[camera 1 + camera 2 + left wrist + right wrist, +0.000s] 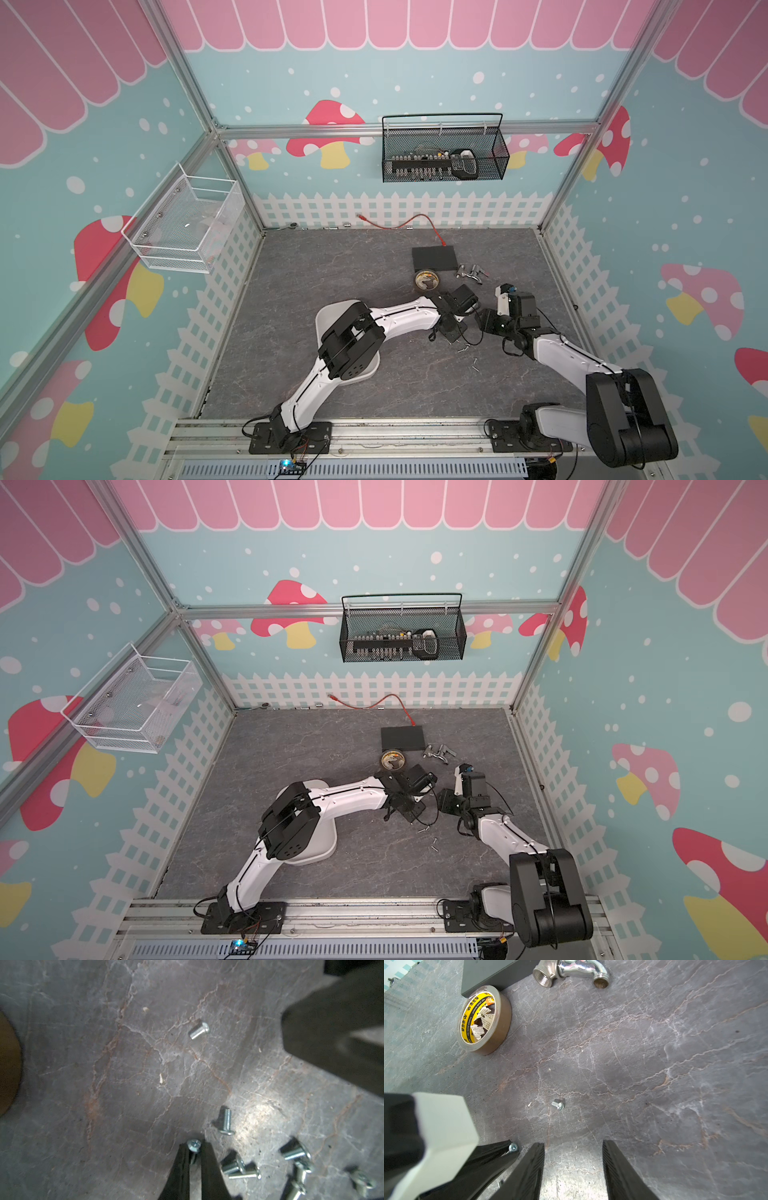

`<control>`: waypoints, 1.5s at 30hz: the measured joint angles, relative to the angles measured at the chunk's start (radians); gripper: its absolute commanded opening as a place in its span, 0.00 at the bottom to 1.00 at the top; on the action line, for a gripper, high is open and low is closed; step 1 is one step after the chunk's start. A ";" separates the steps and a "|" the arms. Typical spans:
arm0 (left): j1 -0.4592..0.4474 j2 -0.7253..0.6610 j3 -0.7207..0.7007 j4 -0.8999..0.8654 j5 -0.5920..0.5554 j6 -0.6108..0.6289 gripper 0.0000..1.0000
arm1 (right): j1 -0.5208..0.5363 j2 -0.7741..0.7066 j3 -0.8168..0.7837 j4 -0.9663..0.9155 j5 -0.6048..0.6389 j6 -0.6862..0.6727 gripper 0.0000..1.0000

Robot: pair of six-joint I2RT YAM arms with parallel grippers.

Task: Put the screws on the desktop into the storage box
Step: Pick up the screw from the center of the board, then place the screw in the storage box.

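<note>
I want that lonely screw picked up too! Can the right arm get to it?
Probably yes. The lone screw lies on bare desktop just ahead of the right gripper, whose jaws stand open, with nothing between. The left gripper, pinching another screw, sits aside.

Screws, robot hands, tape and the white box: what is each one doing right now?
left gripper: shut on the held screw.
held screw: pinched between the fingers, head sticking out.
right gripper: open, holding nothing.
loose screws: lying on the desktop.
tape roll: lying flat, hole up.
storage box: partly hidden, inside not visible.
</note>
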 measured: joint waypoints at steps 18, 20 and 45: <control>0.056 -0.724 -0.512 0.031 -0.106 -0.262 0.00 | 0.001 0.006 0.006 -0.006 -0.034 0.000 0.51; 0.107 -0.835 -0.646 0.027 -0.117 -0.315 0.00 | 0.008 0.019 0.023 -0.019 -0.041 -0.003 0.52; 0.338 -1.038 -0.926 0.068 0.034 -0.445 0.30 | 0.224 0.039 0.134 -0.196 0.045 -0.049 0.54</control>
